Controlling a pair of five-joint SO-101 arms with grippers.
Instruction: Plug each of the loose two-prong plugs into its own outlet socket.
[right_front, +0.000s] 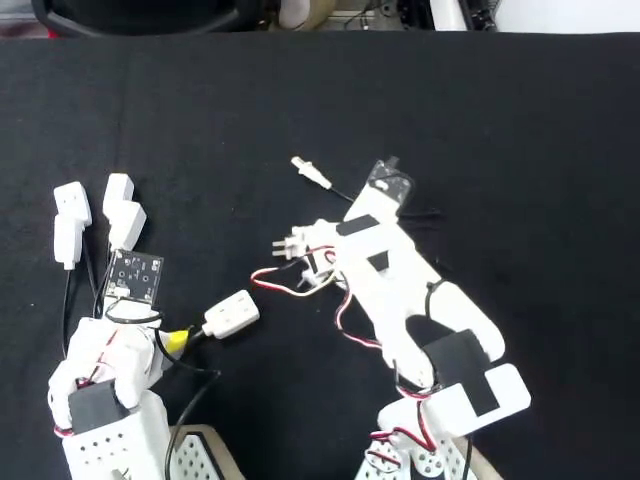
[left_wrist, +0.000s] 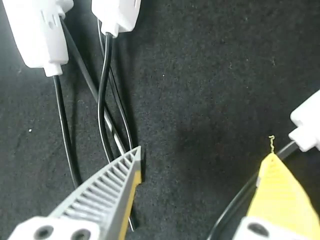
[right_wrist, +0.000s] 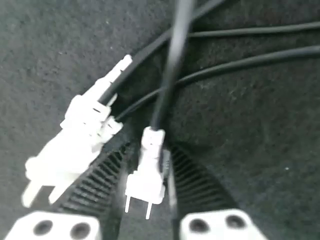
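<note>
A cluster of white outlet sockets (right_front: 125, 222) lies at the far left of the table (right_front: 500, 120). Their black cables (left_wrist: 102, 100) run back toward the left arm. The left gripper (left_wrist: 204, 155) hangs low over those cables with its fingers spread wide and nothing between them. 1 cable passes just beside the grey fingertip. Near the yellow fingertip lies 1 more socket (right_front: 230, 315), apart from the cluster.

Further right, the right gripper (right_wrist: 147, 150) has its fingers drawn narrow on a small 2-prong plug (right_wrist: 145, 185). The prongs point outward rather than back toward the wrist. A second plug (right_wrist: 70, 150) lies just beside that gripper, and a third plug (right_front: 312, 173) lies farther up the table, apart.

The main risk, as I judge it, is orientation: the plug may need to be turned or re-gripped to meet a socket, and it could slip loose then. The crossed cables near the right gripper could drag the second plug along. A loose socket would likely slide away under a push unless the left gripper pins it first.
</note>
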